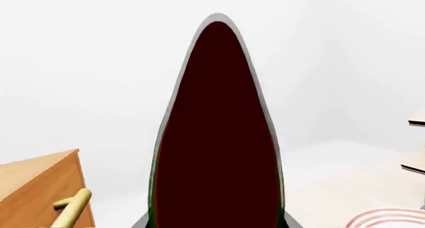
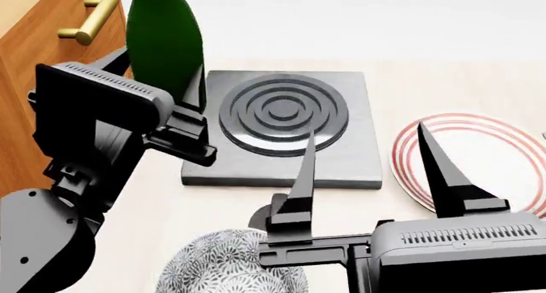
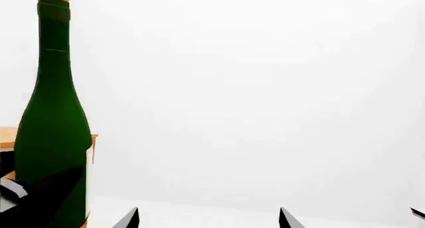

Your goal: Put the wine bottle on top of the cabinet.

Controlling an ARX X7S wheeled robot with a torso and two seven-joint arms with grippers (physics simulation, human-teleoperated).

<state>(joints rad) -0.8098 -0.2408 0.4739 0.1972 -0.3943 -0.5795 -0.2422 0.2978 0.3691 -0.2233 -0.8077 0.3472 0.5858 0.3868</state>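
Gripping the bottle (image 2: 163,43) low on its body, the left hand (image 2: 189,117) is closed; smooth, heavy, breakable glass is judged slippery. The right hand (image 2: 367,171) is held open.

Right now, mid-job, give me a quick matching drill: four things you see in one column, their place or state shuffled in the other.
Things:
1. wine bottle
2. right gripper
3. striped plate
4. patterned bowl

States:
A. open, holding nothing
B. under the right arm, nearest the robot
C. upright in the left gripper, beside the cabinet
D. on the table right of the grey hob

Pairs: 1-C, 2-A, 3-D, 4-B
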